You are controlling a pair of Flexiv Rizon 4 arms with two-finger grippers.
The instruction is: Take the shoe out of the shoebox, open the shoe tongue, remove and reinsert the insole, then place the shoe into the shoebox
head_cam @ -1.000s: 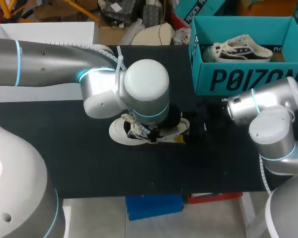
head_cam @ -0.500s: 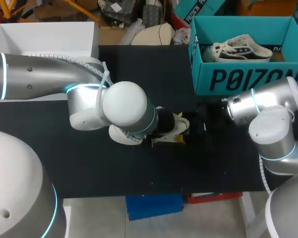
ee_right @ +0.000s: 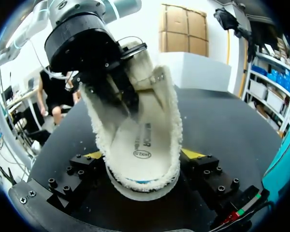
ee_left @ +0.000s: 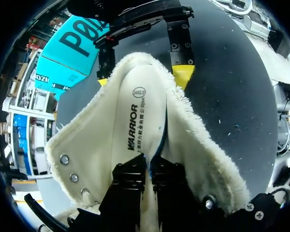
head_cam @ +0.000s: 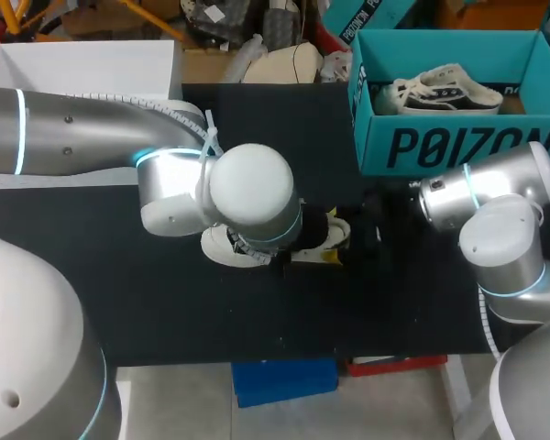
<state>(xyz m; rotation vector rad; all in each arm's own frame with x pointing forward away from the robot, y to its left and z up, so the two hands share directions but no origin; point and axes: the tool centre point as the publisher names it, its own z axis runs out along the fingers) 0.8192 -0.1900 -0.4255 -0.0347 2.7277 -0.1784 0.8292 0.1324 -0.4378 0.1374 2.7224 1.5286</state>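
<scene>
Since the white fleece-lined shoe (head_cam: 225,247) lies on the black desk (head_cam: 257,312) with its heel between the yellow tips of the right claw (ee_right: 144,154), which clamp it from both sides, its long axis runs straight ahead of that claw toward the left claw (ee_left: 150,169). The left claw is plunged down into the shoe's mouth. Its dark fingers are drawn almost together and seem to pinch the edge of the cream printed insole (ee_left: 135,111), with their tips in plain view. From the left claw the insole stretches forward along the sole to the heel, where the right claw (ee_left: 143,77) pins the shoe (ee_left: 87,145). The insole step looks to be under way, and the left arm is the one placed for it. Any pull or push should follow that heel-to-toe line while the right claw braces the heel. The teal cardboard shoebox (head_cam: 458,147) sits well off behind the right claw
</scene>
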